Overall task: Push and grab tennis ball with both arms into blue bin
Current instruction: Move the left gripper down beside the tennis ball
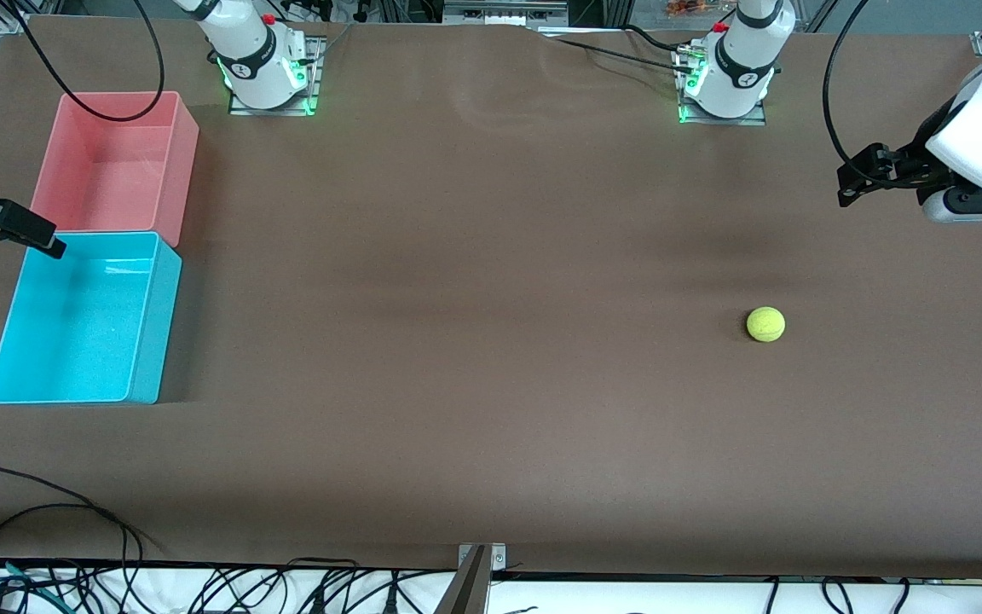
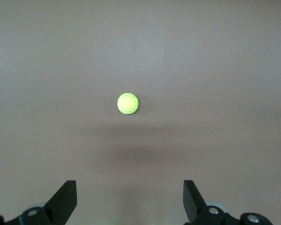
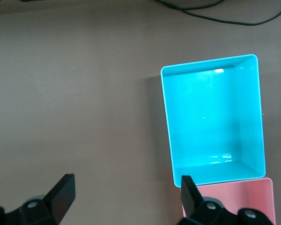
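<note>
The tennis ball [image 1: 765,325] lies alone on the brown table toward the left arm's end; it also shows in the left wrist view [image 2: 128,103]. My left gripper [image 1: 847,189] hangs open and empty in the air above the table at that end, apart from the ball; its wrist view shows the open gripper [image 2: 130,197]. The blue bin [image 1: 154,315] stands empty at the right arm's end and shows in the right wrist view [image 3: 213,122]. My right gripper [image 1: 49,241] is open and empty in the air by the bin's corner, over bare table in its wrist view [image 3: 126,192].
A pink bin [image 1: 116,162] of the same size touches the blue bin, farther from the front camera; it also shows in the right wrist view [image 3: 234,201]. Black cables [image 1: 48,503] lie along the table's near edge. Both arm bases [image 1: 265,72] stand along the table's farthest edge.
</note>
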`<state>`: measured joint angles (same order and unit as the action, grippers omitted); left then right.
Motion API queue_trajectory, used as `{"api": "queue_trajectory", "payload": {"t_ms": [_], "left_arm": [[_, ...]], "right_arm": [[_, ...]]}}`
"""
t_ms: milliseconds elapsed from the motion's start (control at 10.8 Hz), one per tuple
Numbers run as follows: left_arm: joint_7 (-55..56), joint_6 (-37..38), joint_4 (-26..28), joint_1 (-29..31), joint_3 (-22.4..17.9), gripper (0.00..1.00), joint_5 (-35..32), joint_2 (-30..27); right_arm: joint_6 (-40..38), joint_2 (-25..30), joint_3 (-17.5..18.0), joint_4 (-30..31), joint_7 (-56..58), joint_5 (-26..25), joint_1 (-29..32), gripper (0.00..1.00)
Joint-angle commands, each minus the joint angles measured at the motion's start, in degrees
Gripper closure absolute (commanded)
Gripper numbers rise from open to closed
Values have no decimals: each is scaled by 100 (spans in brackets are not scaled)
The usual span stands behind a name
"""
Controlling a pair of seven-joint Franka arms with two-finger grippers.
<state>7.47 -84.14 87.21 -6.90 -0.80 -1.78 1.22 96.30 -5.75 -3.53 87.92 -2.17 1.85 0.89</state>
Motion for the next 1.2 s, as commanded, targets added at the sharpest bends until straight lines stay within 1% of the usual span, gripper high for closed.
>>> {"api": "queue_trajectory", "payload": {"t_ms": [0,92,185,277,369,462,554,923,1108], "left_arm": [[9,91,-39,57,44,0,-121,37],[9,39,14,92,44,0,-121,27],[9,-110,189,92,44,0,-121,19],[9,-442,573,101,44,0,-129,-51],[9,-898,1082,110,36,0,-130,-78],[-35,-1337,1453,205,27,0,-130,-69],[-53,-1446,1552,311,27,0,-130,-87],[0,-1632,1825,338,18,0,-182,-219],[-105,-1667,1843,364,18,0,-182,-79]], "right_arm": [[-111,-75,-8,-100,-65,78,-10,0],[-111,-75,-8,-108,-65,87,-10,0],[-111,-75,-8,-108,-56,87,-10,0],[-111,-75,-8,-108,-64,87,-10,0],[-111,-75,-8,-108,-65,87,-10,0],[-111,-75,-8,-108,-56,87,-1,0],[-111,-84,-8,-108,-64,78,-10,0],[-111,-84,-8,-100,-56,78,-10,0],[-111,-84,-8,-108,-56,78,-10,0]]}}
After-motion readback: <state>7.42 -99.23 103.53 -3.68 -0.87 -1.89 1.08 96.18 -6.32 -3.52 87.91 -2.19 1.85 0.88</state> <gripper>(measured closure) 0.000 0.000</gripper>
